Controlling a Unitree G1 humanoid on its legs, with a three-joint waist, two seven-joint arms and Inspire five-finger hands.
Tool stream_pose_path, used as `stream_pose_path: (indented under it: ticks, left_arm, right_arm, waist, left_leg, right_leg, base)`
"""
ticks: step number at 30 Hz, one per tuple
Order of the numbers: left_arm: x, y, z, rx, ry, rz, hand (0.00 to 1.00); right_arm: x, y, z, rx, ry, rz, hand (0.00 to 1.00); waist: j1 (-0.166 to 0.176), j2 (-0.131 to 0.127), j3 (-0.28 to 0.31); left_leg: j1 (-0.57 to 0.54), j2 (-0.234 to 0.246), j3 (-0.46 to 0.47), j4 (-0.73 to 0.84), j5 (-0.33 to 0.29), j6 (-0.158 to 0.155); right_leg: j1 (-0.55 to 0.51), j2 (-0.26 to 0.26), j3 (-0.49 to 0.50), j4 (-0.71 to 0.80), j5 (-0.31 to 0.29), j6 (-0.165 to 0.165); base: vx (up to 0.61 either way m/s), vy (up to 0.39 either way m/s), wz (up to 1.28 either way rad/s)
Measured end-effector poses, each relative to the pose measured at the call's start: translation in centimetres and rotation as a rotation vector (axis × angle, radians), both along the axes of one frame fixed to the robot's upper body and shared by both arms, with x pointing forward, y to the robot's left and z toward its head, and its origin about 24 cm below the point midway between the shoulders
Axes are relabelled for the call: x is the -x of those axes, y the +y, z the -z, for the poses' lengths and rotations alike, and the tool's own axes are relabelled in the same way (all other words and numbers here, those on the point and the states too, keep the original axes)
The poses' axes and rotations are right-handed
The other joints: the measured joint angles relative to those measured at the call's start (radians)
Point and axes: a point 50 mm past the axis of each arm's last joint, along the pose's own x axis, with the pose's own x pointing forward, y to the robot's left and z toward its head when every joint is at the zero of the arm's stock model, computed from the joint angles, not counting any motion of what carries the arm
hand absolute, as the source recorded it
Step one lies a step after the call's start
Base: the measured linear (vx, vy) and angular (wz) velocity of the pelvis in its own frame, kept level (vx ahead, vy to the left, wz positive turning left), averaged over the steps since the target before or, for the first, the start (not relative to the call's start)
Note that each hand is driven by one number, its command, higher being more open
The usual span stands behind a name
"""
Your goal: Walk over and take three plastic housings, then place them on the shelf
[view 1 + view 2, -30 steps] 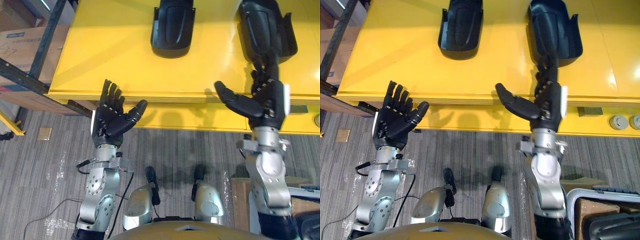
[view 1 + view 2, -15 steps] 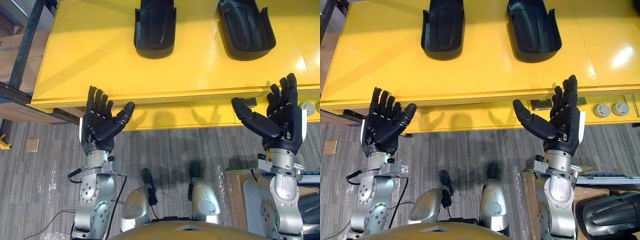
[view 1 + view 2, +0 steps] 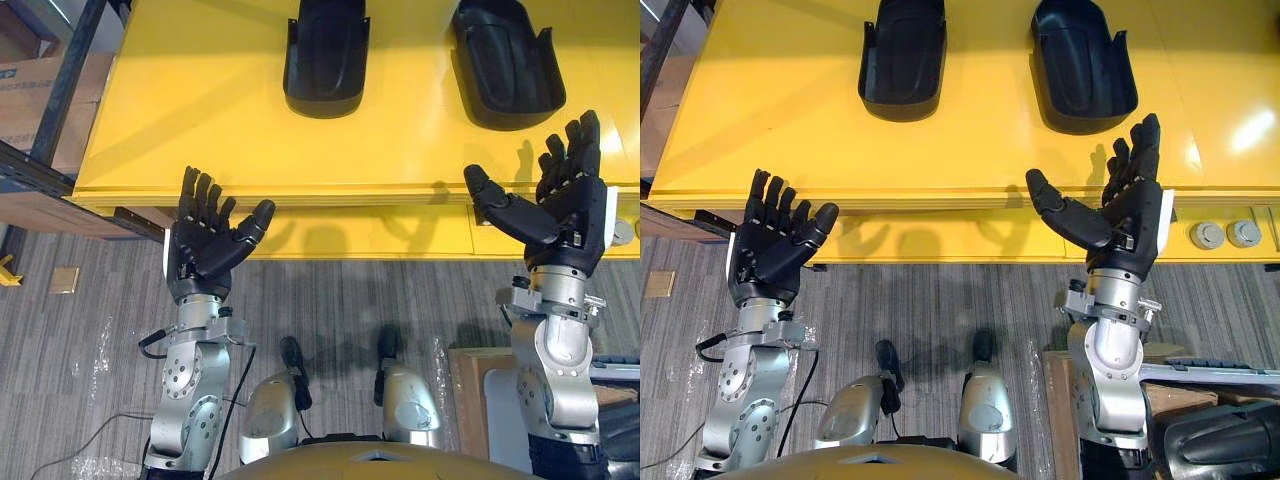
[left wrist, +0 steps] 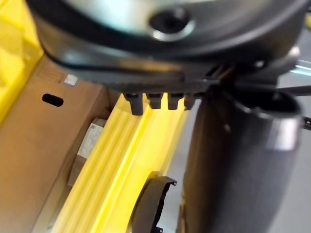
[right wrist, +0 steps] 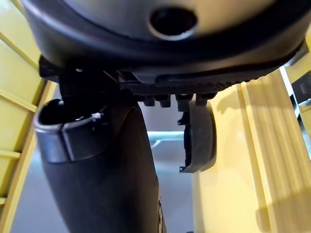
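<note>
Two black moulded plastic housings lie on the yellow bench: left housing (image 3: 325, 55), right housing (image 3: 505, 65). My left hand (image 3: 200, 245) and right hand (image 3: 565, 210) hover at its near edge, fingers spread, empty. Likely light, stiff, slick; I'd clasp the side walls.

The left housing (image 3: 325, 55) and right housing (image 3: 505, 65) lie side by side on the table (image 3: 190, 120), back from its near edge.

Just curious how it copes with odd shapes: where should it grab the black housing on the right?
Probably the rounded near rim of the right housing, approached from the front edge of the table by the open right hand. It lies hollow side up, so the thumb can hook inside that wall, fingers outside.
</note>
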Motion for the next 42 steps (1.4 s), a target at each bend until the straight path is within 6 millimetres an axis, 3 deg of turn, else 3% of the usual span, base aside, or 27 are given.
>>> stream_pose_path:
  ticks: [6,20,32,42]
  left_arm:
    - [0.0,0.0,0.0,-0.001,-0.001,0.001,1.0]
    - [-0.5,0.3,0.0,-0.006,-0.003,-0.012,1.0]
    - [-0.9,0.4,-0.6,-0.009,-0.032,-0.014,1.0]
    - [-1.0,0.4,-0.5,-0.013,-0.034,-0.004,1.0]
  right_arm:
    - [-1.6,-0.3,1.1,-0.021,0.071,0.009,1.0]
    - [-3.6,-0.9,0.4,-0.017,0.06,0.024,1.0]
    - [-5.2,-1.1,-0.2,-0.033,0.044,0.026,1.0]
    - [-6.5,-1.9,-1.3,0.032,0.044,0.012,1.0]
  waist:
    - [0.0,0.0,0.0]
    - [0.0,0.003,-0.001]
    - [-0.001,0.017,-0.003]
    - [-0.001,0.046,-0.003]
  left_leg:
    - [0.0,-0.007,-0.008,0.0,0.001,0.001]
    - [0.0,-0.017,-0.031,-0.017,0.018,0.006]
    - [0.003,-0.021,-0.051,-0.039,0.043,0.007]
    - [0.004,-0.03,-0.064,-0.046,0.051,0.011]
  right_leg:
    - [0.006,-0.002,-0.008,-0.001,0.0,-0.001]
    - [0.011,-0.009,-0.03,0.001,-0.001,-0.002]
    - [0.017,-0.013,-0.057,0.003,-0.005,-0.007]
    - [0.024,-0.021,-0.068,0.002,-0.003,-0.003]
  base:
    - [-0.01,0.011,0.03]
    - [-0.01,0.007,0.04]
    - [-0.01,-0.002,0.05]
    - [-0.01,0.003,0.03]
